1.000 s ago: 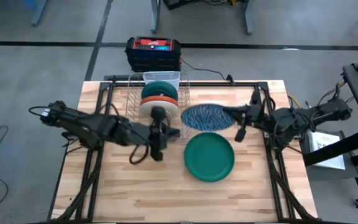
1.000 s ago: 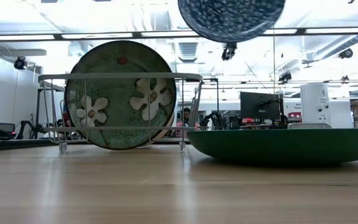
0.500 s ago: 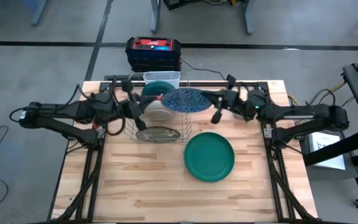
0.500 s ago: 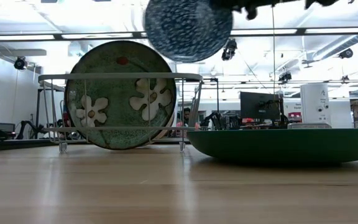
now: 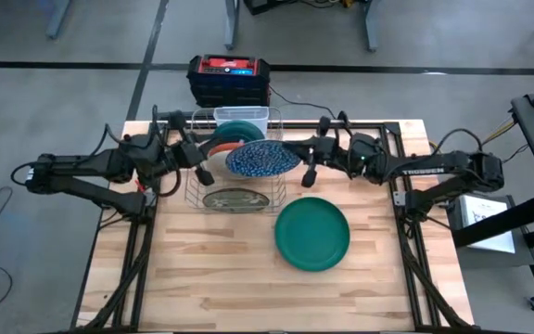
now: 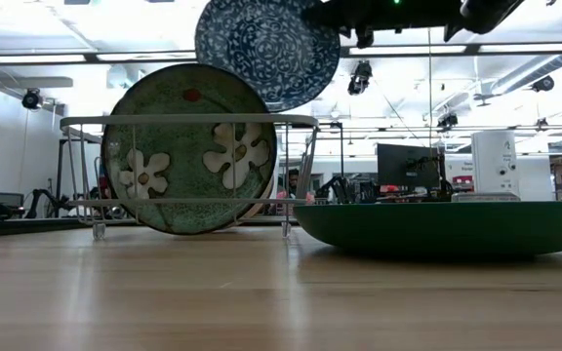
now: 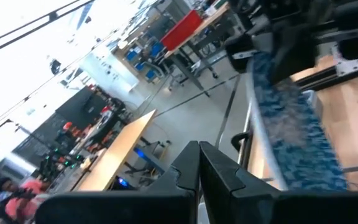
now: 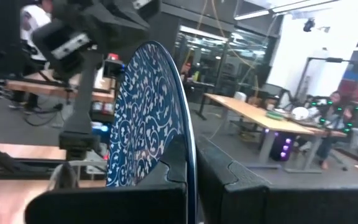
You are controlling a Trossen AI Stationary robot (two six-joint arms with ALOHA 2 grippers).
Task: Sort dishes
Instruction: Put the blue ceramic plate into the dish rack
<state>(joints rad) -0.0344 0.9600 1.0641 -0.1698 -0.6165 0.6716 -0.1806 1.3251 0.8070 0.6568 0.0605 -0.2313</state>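
Above the wire rack [image 5: 235, 158] at the table's [image 5: 211, 288] 12 o'clock edge, the right gripper [image 8: 190, 165] clamps its fingers on the rim of the blue-and-white patterned plate [image 5: 261, 159], holding it aloft over the rack's right half — in the low view it hangs above the rack's top rail. The left gripper [image 5: 204, 173], fingers pressed shut and empty, hovers at the rack's 9 o'clock side. A flowered green plate [image 6: 189, 148] stands on edge in the rack's near slot; behind it sit orange, white and teal dishes [image 5: 230, 139]. The larger dark green plate [image 5: 311, 233] lies flat on the table at the rack's 4 o'clock, close beside it.
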